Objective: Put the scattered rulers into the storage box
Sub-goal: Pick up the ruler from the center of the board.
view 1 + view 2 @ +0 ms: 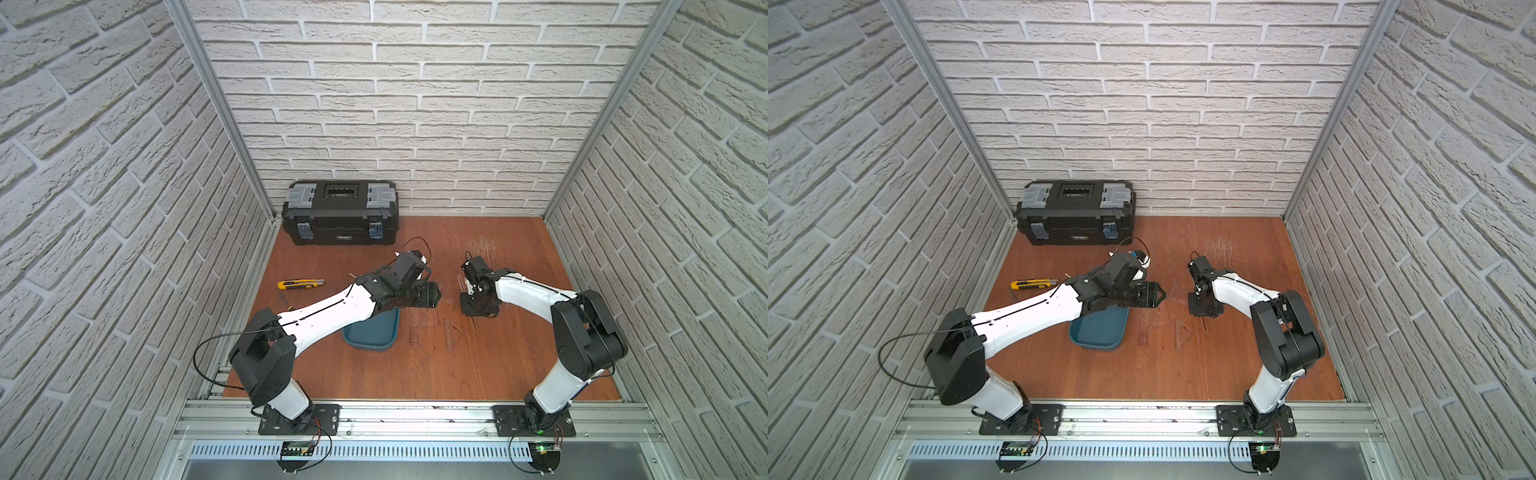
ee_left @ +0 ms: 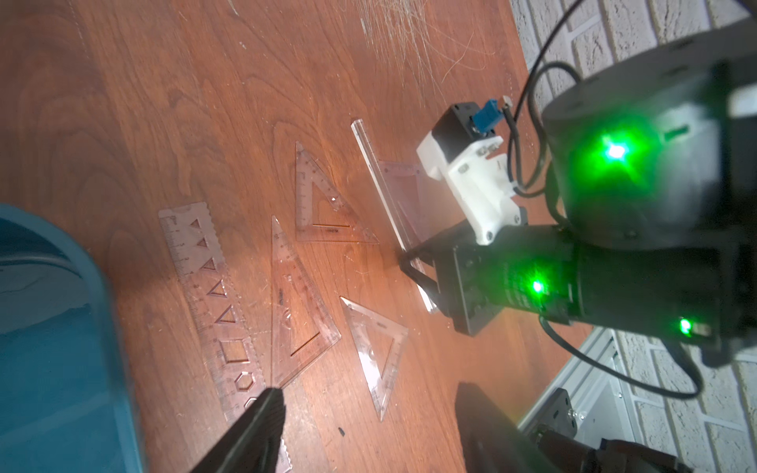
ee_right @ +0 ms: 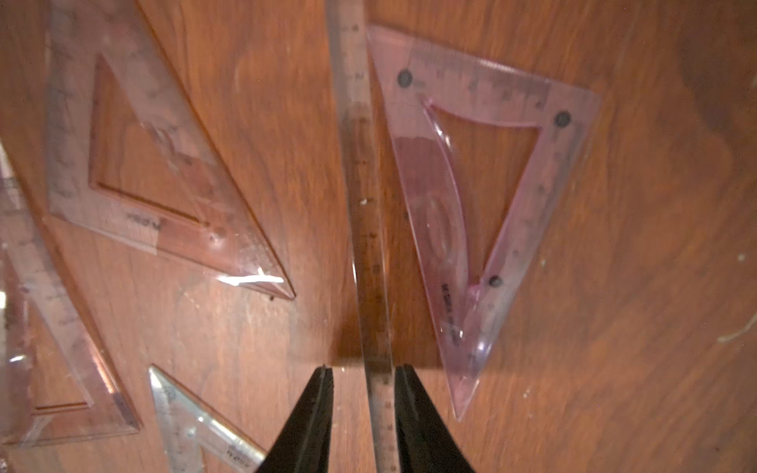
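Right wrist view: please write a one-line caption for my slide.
Open tool straddles a straight clear ruler beside a pink set square.

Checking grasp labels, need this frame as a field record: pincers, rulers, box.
left pincer: open, empty, above the table
right pincer: open, jaws either side of the straight ruler
stencil ruler: flat on table beside storage box
set squares: four, on table
storage box: no ruler visible inside, partly hidden by left arm
off-task: toolbox, utility knife
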Controlling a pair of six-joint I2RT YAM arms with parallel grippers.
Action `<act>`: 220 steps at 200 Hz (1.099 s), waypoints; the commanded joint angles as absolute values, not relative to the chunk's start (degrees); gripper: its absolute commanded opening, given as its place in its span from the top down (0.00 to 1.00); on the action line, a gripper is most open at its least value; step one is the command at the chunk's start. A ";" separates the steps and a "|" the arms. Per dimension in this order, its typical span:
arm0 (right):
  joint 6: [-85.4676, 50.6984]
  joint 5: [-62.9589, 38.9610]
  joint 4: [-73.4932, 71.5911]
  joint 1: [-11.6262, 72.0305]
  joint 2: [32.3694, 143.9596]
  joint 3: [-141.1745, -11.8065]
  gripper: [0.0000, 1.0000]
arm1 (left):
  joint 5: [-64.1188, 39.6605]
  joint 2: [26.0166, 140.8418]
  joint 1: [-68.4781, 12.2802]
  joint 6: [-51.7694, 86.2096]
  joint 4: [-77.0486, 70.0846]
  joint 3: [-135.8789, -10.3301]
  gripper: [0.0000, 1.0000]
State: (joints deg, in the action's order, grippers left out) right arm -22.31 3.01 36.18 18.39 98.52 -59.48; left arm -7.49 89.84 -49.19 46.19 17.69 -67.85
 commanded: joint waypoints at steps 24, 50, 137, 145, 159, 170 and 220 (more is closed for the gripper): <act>-22.67 4.40 36.38 18.48 102.35 -62.93 0.74 | -5.37 86.16 -49.26 46.49 17.48 -65.89 0.29; -23.11 4.13 35.71 18.54 103.07 -62.34 0.77 | -5.02 85.37 -49.30 46.65 17.56 -65.39 0.29; -25.16 3.36 37.50 18.54 100.26 -63.43 0.97 | -2.87 82.59 -49.31 46.54 18.92 -64.96 0.29; -25.46 3.08 37.98 18.62 98.98 -63.69 0.97 | -2.41 81.93 -49.30 46.49 19.31 -64.78 0.29; -25.96 2.19 39.02 18.70 96.33 -64.05 0.97 | -1.32 80.69 -49.30 46.35 20.18 -64.64 0.29; -26.32 1.19 39.82 18.81 94.22 -64.53 0.97 | -0.28 79.46 -49.28 46.01 20.94 -64.51 0.29; -30.25 -8.51 40.97 21.89 85.84 -67.00 0.97 | 5.56 72.15 -47.25 44.73 26.06 -63.61 0.30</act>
